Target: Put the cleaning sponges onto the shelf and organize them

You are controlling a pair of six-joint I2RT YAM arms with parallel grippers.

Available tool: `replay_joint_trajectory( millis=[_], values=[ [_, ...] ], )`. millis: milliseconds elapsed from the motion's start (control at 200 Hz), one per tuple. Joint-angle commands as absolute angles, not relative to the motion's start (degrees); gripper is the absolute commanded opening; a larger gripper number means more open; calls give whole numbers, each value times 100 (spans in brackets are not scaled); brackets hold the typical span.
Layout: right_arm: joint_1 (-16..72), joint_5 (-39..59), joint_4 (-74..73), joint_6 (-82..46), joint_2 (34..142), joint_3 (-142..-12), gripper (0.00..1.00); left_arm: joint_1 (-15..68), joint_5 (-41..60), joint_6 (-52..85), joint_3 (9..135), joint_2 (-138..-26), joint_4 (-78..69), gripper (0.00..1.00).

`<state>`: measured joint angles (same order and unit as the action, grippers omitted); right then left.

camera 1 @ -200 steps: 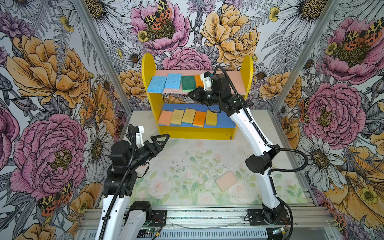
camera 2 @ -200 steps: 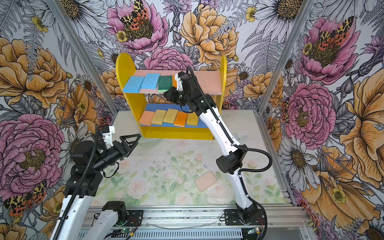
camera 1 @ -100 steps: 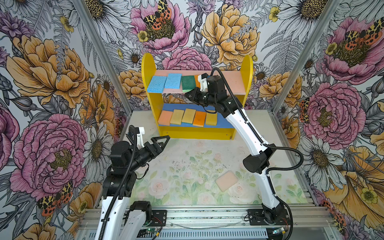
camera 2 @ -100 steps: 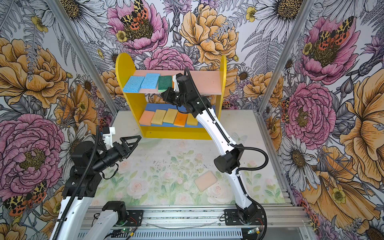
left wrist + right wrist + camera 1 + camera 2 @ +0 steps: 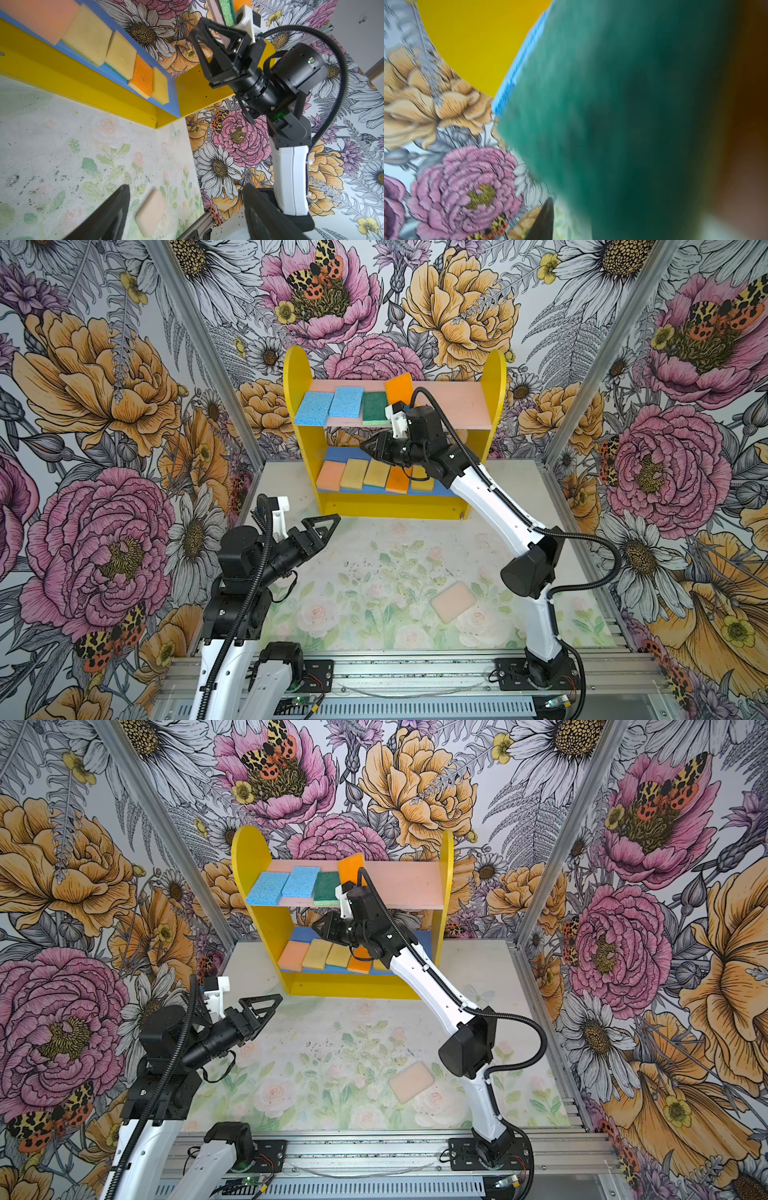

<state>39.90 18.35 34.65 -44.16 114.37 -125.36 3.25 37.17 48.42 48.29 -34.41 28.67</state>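
Black left gripper (image 5: pixel 332 522) spread wide and empty above the table (image 5: pixel 374 560), yellow shelf (image 5: pixel 296 377), upper board bearing two blue sponges (image 5: pixel 313 408), green sponge (image 5: pixel 375 406), tilted orange sponge (image 5: pixel 398 388), right gripper (image 5: pixel 372 446) in front, jaw state unclear, peach sponge (image 5: pixel 454 601) flat on table.

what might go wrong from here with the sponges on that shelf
The orange sponge on the pink upper board of the shelf stands tilted, its top above the back edge; it may topple behind the shelf or onto its neighbour. The right gripper hangs close to that board's front edge, by the green sponge; a careless retreat might knock that sponge off.
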Motion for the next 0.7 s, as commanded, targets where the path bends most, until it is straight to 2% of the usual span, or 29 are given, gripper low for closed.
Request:
replay_joint_trajectory(
  millis=[0,100,205,270,385,505,695],
  values=[
    [4334,1188,3516,-3785,9933,-10869,47,508,3713,4678,4528,-3312,2913,86],
    [4328,779,3516,-4045,8664,-8814,60,1047,3302,4598,4296,-3332,2904,90],
    [4290,497,3457,-4489,7460,-6991,68,1987,2484,4453,4134,-3531,2780,94],
    [4281,657,3160,-4779,7019,-6297,69,2426,2057,4456,4034,-3779,2452,96],
    [4355,731,3156,-4845,6748,-6101,70,2685,2035,4648,4009,-4405,1451,96],
    [4252,499,3162,-4682,6497,-6197,70,2685,1888,4583,4503,-4860,1378,96],
    [3843,727,3164,-4094,7086,-7598,71,2395,1757,4354,5779,-5337,1501,95]
  ],
)
